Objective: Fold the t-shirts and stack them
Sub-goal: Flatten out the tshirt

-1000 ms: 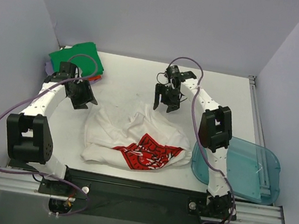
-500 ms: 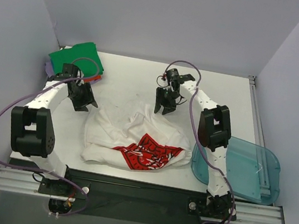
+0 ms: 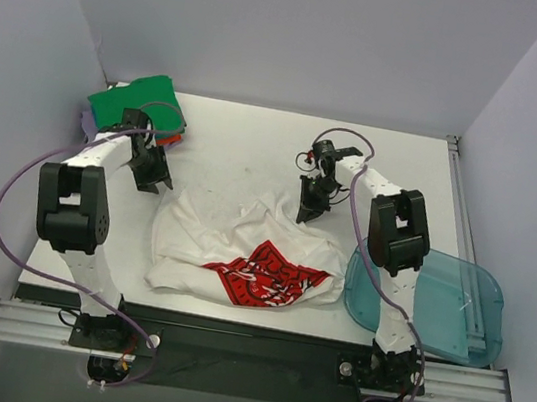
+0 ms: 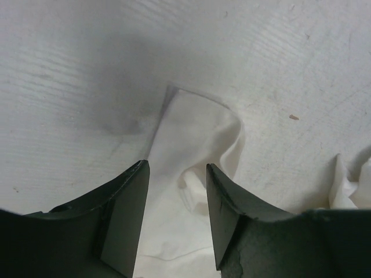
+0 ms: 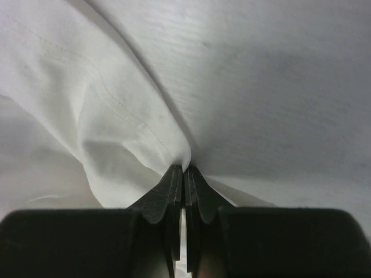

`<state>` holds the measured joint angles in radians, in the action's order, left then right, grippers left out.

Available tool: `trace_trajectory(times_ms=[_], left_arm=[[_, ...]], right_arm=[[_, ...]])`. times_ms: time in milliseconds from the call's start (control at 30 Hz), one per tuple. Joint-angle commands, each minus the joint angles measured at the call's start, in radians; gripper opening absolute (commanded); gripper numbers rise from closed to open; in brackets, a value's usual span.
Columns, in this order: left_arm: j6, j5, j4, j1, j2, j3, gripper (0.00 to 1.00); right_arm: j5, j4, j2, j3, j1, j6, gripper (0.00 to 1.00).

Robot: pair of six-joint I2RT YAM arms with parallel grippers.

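Observation:
A crumpled white t-shirt (image 3: 240, 257) with a red printed logo lies in the middle of the table. My right gripper (image 3: 307, 214) sits at its far right edge, shut on a fold of the white cloth (image 5: 133, 133). My left gripper (image 3: 155, 184) stands at the shirt's far left corner, jaws open and straddling a white cloth corner (image 4: 191, 139) that lies flat on the table. A stack of folded t-shirts (image 3: 136, 103), green on top, sits at the far left corner behind the left arm.
A translucent blue plastic bin (image 3: 435, 305) lies at the right front, partly over the table edge. Grey walls close in the back and both sides. The far middle of the white table (image 3: 247, 142) is bare.
My right gripper came down to the shirt's far right edge and shut on the cloth. My left gripper shifted right and down to the shirt's left corner and narrowed a little.

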<state>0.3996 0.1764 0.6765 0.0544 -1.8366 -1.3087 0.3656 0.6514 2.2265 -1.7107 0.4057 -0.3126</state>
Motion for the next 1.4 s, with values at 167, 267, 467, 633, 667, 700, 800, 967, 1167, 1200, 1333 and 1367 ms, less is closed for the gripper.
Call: trace_trajectory(times_ms=[167,267,467,633,667,700,800,967,1167,1200,1333,1367], left_arm=[[-0.068,-0.057,-0.049,0.004,-0.121,-0.155,0.49],[-0.076,-0.055,-0.048,-0.005,-0.157,-0.187,0.46],[-0.088,-0.087,-0.02,-0.03,-0.196,-0.216,0.4],[-0.094,-0.103,-0.008,-0.044,-0.231,-0.225,0.4],[-0.1,-0.112,-0.003,-0.045,-0.233,-0.227,0.4],[-0.102,-0.121,0.008,-0.045,-0.234,-0.228,0.4],[-0.11,-0.14,0.015,-0.045,-0.237,-0.219,0.4],[-0.119,-0.094,0.012,-0.047,-0.242,-0.184,0.3],[-0.105,-0.037,-0.022,-0.077,-0.222,-0.132,0.28],[-0.104,-0.026,-0.029,-0.077,-0.222,-0.12,0.26],[-0.1,0.02,-0.04,-0.076,-0.227,-0.095,0.0],[-0.097,0.029,-0.045,-0.074,-0.225,-0.092,0.0]], right_arm=[[-0.06,0.05,-0.142,0.115,-0.021,-0.003,0.0],[-0.059,0.05,-0.146,0.123,-0.021,-0.011,0.0],[-0.074,0.05,-0.16,0.138,-0.027,-0.019,0.0],[-0.073,0.05,-0.159,0.137,-0.03,-0.028,0.0],[-0.073,0.05,-0.16,0.137,-0.028,-0.029,0.0],[-0.071,0.051,-0.159,0.135,-0.03,-0.029,0.0],[-0.073,0.048,-0.16,0.137,-0.03,-0.037,0.0],[-0.073,0.048,-0.162,0.138,-0.028,-0.046,0.0],[-0.076,0.047,-0.163,0.135,-0.028,-0.059,0.0],[-0.074,0.047,-0.163,0.134,-0.028,-0.063,0.0],[-0.076,0.048,-0.168,0.132,-0.028,-0.065,0.0],[-0.077,0.047,-0.172,0.134,-0.03,-0.065,0.0]])
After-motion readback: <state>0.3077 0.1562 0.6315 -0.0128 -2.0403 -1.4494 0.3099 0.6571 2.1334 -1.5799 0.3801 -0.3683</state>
